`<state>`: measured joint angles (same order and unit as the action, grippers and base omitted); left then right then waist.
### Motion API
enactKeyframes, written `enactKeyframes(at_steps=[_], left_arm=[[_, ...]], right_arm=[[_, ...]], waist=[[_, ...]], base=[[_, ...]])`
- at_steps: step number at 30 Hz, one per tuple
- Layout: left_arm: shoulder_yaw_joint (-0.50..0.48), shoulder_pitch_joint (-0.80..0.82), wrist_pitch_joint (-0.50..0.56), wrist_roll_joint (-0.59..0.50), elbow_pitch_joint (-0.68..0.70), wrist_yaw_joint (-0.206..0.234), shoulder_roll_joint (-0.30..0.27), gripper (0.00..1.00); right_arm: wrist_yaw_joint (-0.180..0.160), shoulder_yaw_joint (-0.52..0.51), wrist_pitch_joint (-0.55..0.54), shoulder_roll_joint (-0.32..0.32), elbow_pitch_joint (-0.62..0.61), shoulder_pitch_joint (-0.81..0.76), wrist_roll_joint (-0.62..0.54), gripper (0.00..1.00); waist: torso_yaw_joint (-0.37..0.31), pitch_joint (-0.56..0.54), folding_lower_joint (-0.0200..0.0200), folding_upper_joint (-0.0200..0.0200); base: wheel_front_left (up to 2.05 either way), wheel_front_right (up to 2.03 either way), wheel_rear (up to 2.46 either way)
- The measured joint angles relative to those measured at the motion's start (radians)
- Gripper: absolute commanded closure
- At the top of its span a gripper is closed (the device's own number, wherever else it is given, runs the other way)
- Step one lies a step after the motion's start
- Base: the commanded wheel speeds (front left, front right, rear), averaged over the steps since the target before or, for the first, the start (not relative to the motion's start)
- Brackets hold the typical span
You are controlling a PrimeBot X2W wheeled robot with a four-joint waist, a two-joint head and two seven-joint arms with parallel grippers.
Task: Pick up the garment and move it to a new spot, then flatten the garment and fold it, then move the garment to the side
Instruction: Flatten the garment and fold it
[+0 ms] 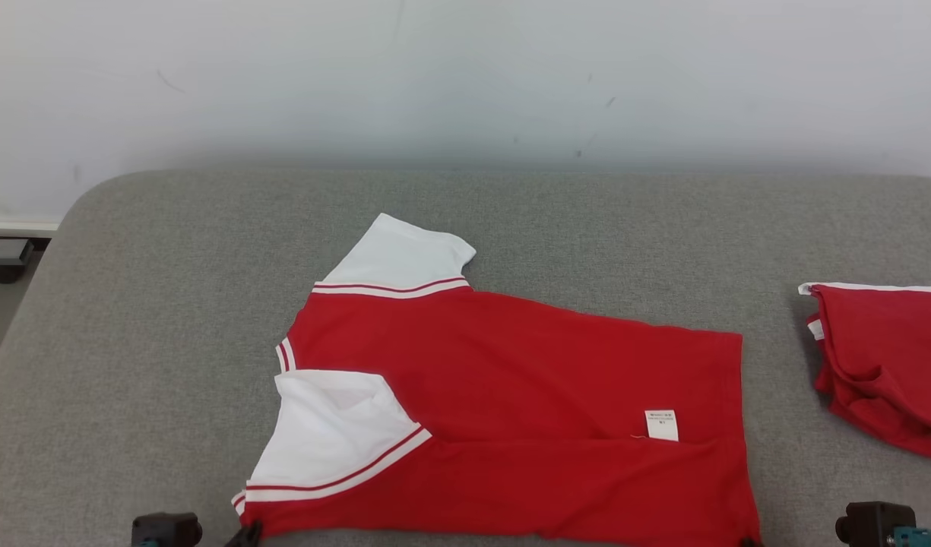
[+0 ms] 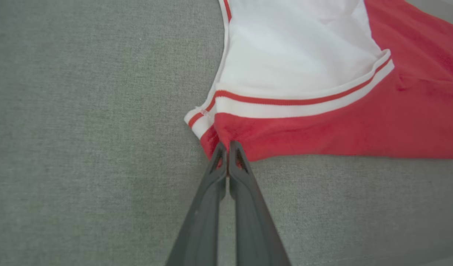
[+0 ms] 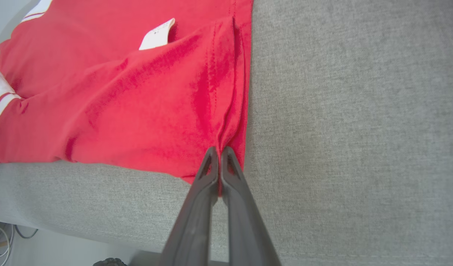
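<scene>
Garment (image 1: 511, 380) on grey, seemingly padded surface (image 1: 169, 342)

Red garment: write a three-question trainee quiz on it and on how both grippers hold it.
1. True or false: the left gripper is shut on a corner of the red garment.
2. Pick one: the right gripper pinches A) a white sleeve, B) the red hem corner, C) the neckline.
3. Fill in: the white label lies nearer the ___ gripper.

Key: 1 true; 2 B; 3 right.
</scene>
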<state>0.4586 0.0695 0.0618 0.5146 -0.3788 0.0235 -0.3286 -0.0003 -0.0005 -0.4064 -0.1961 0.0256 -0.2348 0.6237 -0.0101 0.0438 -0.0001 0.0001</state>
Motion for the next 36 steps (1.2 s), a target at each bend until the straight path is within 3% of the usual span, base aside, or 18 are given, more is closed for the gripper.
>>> enactKeyframes(at_steps=[19, 20, 21, 29, 36], left_arm=[[-0.016, -0.131, 0.107, 0.023, 0.208, 0.049, -0.047, 1.0], [-0.015, -0.133, 0.114, 0.026, 0.212, 0.053, -0.045, 0.64], [-0.013, -0.141, 0.124, 0.028, 0.217, 0.056, -0.045, 0.0], [-0.03, -0.156, 0.156, 0.032, 0.261, 0.071, -0.045, 0.0], [-0.14, -0.099, 0.036, 0.031, 0.335, 0.091, -0.012, 0.0]], right_arm=[[-0.045, -0.011, -0.098, -0.023, -0.076, -0.068, 0.01, 1.0], [-0.051, -0.011, -0.103, -0.023, -0.076, -0.067, 0.009, 0.08], [-0.057, -0.011, -0.105, -0.023, -0.076, -0.066, 0.009, 0.0], [-0.071, -0.01, -0.126, -0.038, -0.085, -0.065, -0.023, 0.0], [-0.088, -0.046, -0.064, -0.05, -0.115, -0.011, -0.063, 0.0]], waist=[[0.019, 0.004, 0.0001, 0.0], [0.02, 0.004, 0.0002, 0.0], [0.02, 0.003, 0.0001, 0.0], [0.029, -0.012, 0.0001, 0.0], [0.036, -0.053, 0.0001, -0.0001]], base=[[0.0, 0.0, 0.0], [0.0, 0.0, 0.0], [0.0, 0.0, 0.0], [0.0, 0.0, 0.0], [0.0, 0.0, 0.0]])
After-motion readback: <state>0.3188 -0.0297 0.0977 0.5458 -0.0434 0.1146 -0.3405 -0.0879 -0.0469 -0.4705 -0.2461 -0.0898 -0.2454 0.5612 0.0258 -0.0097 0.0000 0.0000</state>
